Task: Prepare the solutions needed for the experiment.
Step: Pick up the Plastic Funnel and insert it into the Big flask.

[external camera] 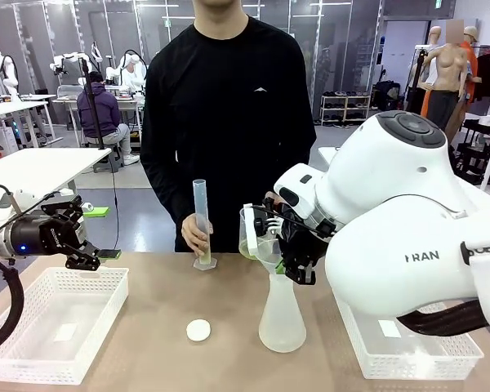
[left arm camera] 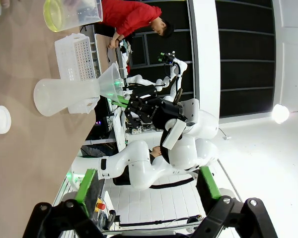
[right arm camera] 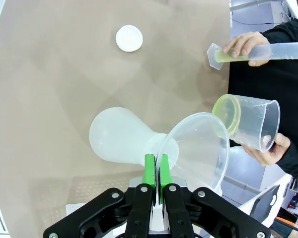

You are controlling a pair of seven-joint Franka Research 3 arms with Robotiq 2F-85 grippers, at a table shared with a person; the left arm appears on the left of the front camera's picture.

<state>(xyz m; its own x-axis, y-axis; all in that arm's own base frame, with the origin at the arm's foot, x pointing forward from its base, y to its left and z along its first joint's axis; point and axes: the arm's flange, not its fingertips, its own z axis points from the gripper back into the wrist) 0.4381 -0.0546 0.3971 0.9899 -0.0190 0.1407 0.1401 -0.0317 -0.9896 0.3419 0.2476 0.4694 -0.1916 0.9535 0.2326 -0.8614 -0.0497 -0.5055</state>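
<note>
Two lots of pale yellow-green liquid make up the solutions [right arm camera: 226, 113]: one lies in the bottom of a clear beaker [right arm camera: 253, 121], the second in the foot of a tall graduated cylinder [external camera: 200, 214]. The cylinder stands upright on the tabletop [external camera: 171, 294] close to the middle of its far edge, steadied by the person's hand [external camera: 194, 235]. The person's other hand [right arm camera: 272, 148] holds the beaker in the air, roughly upright, just beside the far rim of a clear funnel [right arm camera: 201, 148].

The funnel sits in the neck of a translucent whitish conical flask [external camera: 282, 320], which stands right of the tabletop's middle, toward the near edge. Whether anything is in the flask I cannot tell. The right gripper [right arm camera: 156, 171] has its fingers pinched tight on the funnel's near rim.

A white disc [external camera: 198, 330] lies flat left of the flask, apart from it. The left basket [external camera: 106, 318], white, fills the near left corner. The right basket [external camera: 416, 351] sits at the near right corner, partly behind the right arm. The left gripper [external camera: 98, 256] hovers over the left basket's far edge, fingers spread wide, holding nothing.

Bare tabletop lies between the left basket and the flask, broken by the disc alone, and along the far edge left of the cylinder.
</note>
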